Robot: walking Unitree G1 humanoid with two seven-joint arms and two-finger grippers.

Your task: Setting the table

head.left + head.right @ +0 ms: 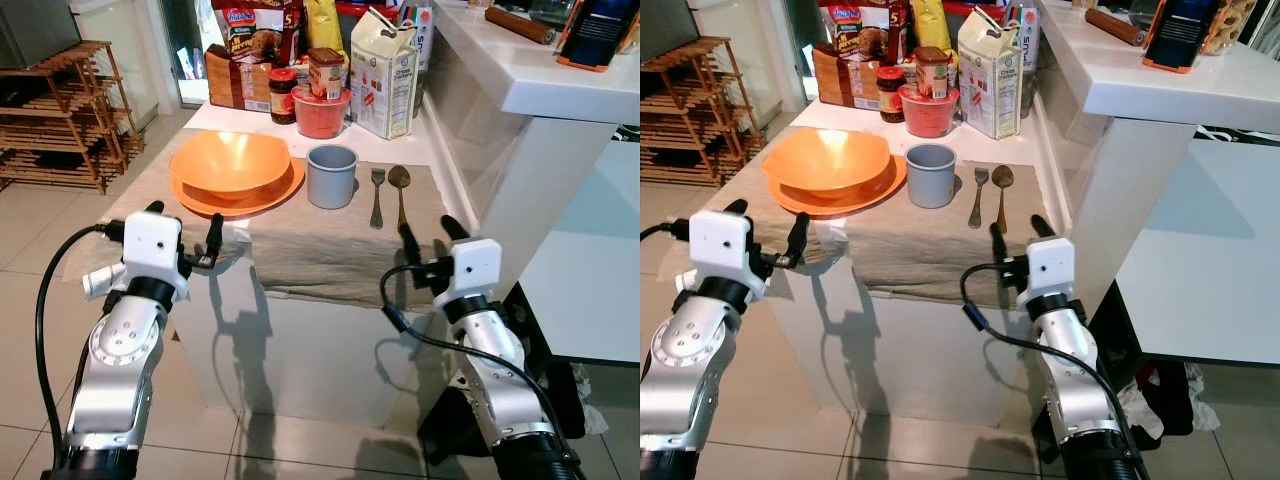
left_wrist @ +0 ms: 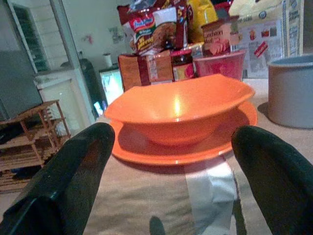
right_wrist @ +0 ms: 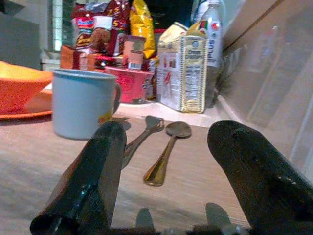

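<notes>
On the cloth (image 1: 300, 250), 1 bowl (image 1: 229, 162), 1 plate (image 1: 262, 198), 1 cup (image 1: 331, 176), 1 fork (image 1: 377, 196) and 1 spoon (image 1: 400, 190) are laid. At its near edge, the left gripper (image 1: 182, 229) and right gripper (image 1: 428, 235) are held open.

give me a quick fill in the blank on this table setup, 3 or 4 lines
1. The orange bowl sits on an orange ____.
2. Between the grey cup and the spoon lies a ____.
3. The jaws of the left gripper and the right gripper are both ____.
4. The place setting lies on a beige ____, which hangs over the table's front edge.

Missing words: plate; fork; open; cloth
</notes>
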